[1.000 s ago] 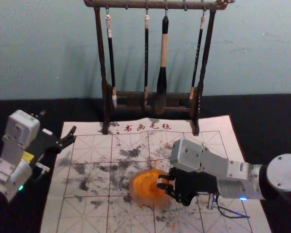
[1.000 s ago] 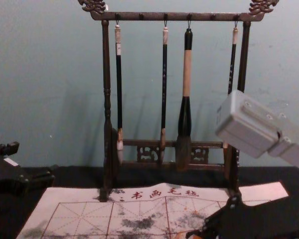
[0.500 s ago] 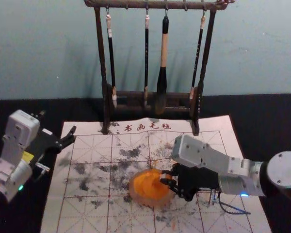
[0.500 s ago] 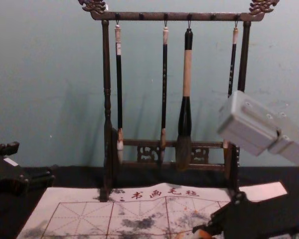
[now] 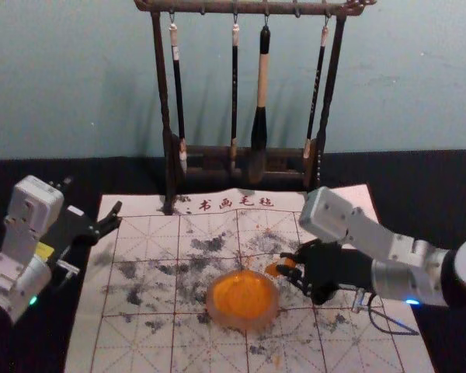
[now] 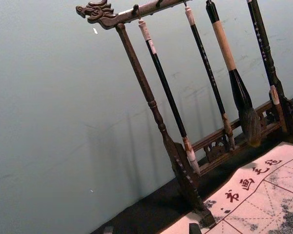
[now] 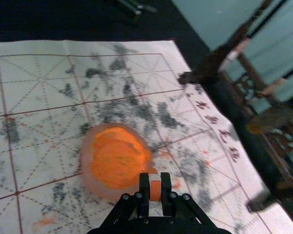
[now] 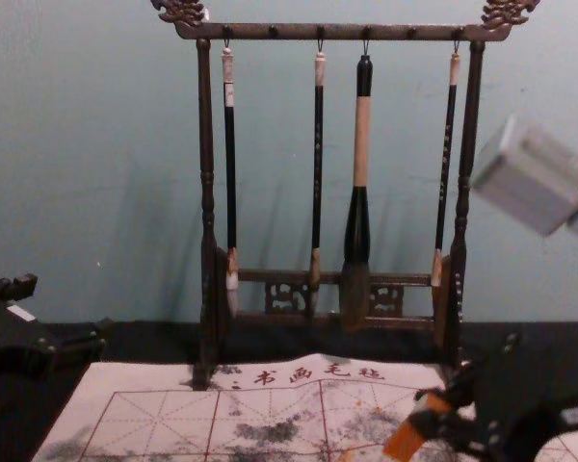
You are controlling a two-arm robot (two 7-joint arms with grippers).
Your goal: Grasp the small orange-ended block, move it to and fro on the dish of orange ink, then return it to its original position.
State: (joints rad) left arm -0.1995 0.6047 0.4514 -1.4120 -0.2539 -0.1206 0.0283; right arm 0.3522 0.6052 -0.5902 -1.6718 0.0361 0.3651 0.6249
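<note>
My right gripper (image 5: 292, 266) is beside the dish's far right edge, shut on the small orange-ended block (image 5: 275, 269). The dish of orange ink (image 5: 242, 300) rests on the marked mat. In the right wrist view the fingers of my right gripper (image 7: 155, 187) pinch the block (image 7: 155, 189) from both sides, close by the rim of the dish (image 7: 118, 158). From the chest view, the block (image 8: 405, 441) tilts with its orange end low, held by the right gripper (image 8: 433, 414). My left gripper (image 5: 109, 221) stays parked at the left, open.
A dark wooden rack (image 5: 167, 116) with several hanging brushes stands at the mat's far edge. The calligraphy mat (image 5: 140, 342) is stained with black and orange marks and lies on a black tablecloth (image 5: 419, 202).
My right gripper has lifted away from the dish with the block in it, moving right and toward the rack. The dish and the left arm are where they were.
</note>
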